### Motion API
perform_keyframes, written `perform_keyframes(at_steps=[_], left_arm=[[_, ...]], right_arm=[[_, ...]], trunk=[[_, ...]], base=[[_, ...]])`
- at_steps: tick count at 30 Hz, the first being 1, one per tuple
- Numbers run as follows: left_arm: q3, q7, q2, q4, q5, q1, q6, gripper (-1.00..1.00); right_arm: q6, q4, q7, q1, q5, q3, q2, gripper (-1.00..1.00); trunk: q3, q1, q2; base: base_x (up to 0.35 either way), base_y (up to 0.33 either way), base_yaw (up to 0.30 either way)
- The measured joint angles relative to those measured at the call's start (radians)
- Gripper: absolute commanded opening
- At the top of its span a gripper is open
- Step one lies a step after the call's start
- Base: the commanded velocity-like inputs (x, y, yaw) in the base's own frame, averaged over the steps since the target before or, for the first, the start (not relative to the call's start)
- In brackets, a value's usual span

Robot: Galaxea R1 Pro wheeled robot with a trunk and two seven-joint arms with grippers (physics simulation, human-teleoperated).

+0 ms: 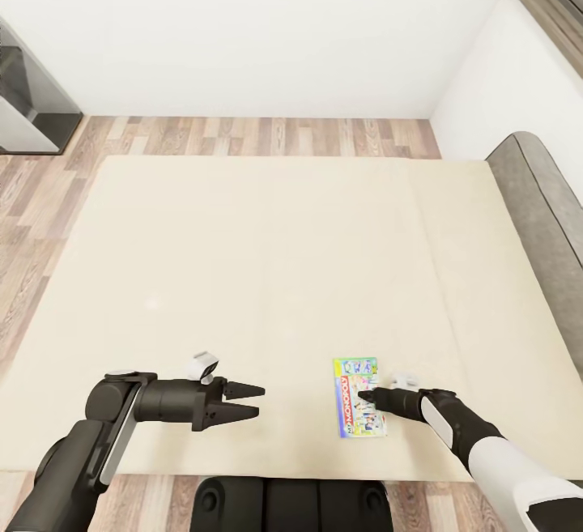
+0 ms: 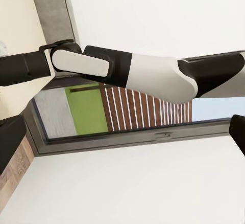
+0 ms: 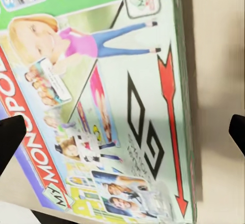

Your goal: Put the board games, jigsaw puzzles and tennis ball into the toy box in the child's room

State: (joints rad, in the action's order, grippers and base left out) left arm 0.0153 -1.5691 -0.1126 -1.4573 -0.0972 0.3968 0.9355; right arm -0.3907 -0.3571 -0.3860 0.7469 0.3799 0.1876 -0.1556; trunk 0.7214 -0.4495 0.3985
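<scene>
One board game (image 1: pixel 359 397) was seen lying flat on the bed (image 1: pixel 267 273), near edge, right of centre. The right gripper (image 1: pixel 366 393) was positioned over it, jaws apart, nothing gripped. The left gripper (image 1: pixel 252 402) was held open and empty. Boxing was judged not yet done for this game.

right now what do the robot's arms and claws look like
Both arms have matte black, rounded cylindrical segments with glossy white shell panels; the right arm's forearm is mostly white with a black wrist. The left claw ends in two tapered, pointed black fingers on a chunky black body, with a small white-and-black block mounted on top at the wrist. The right claw is slim, black and pointed too. No cables or markings visible.
</scene>
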Motion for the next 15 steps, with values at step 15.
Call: perform_keyframes(at_steps=[15], left_arm=[[0.0, 0.0, 0.0, 0.0, 0.0, 0.0, 0.0, 1.0]], right_arm=[[0.019, 0.0, 0.0, 0.0, -0.002, 0.002, 0.0, 1.0]], trunk=[[0.0, 0.0, 0.0]], base=[[-0.006, 0.035, 0.0]])
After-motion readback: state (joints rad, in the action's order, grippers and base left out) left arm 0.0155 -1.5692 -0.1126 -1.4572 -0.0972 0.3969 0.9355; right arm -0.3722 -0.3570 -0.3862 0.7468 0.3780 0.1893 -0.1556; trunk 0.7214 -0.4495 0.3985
